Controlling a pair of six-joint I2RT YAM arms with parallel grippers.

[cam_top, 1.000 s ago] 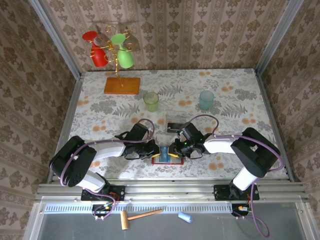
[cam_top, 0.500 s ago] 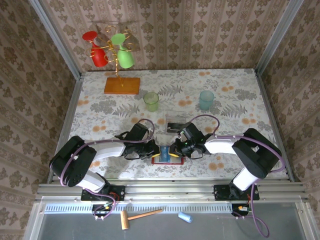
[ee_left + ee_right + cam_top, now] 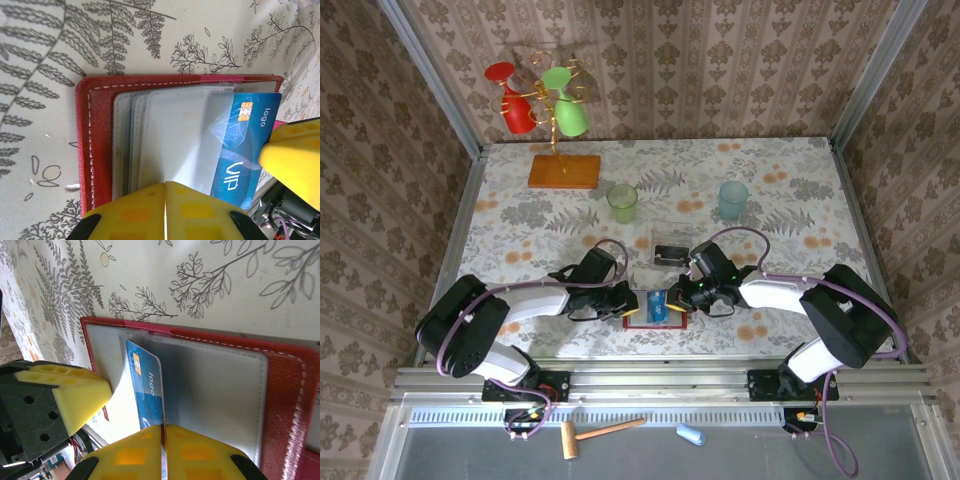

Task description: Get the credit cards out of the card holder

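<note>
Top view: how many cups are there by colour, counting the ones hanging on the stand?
Red cup: 1
Green cups: 2
Blue cup: 1
Total: 4

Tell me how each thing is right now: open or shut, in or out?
card holder: open, flat on the table
blue card: partway out of the grey pockets
left gripper: shut on the grey pockets' edge
right gripper: shut on the blue card
dark card: out, lying in the clear plastic box
</note>
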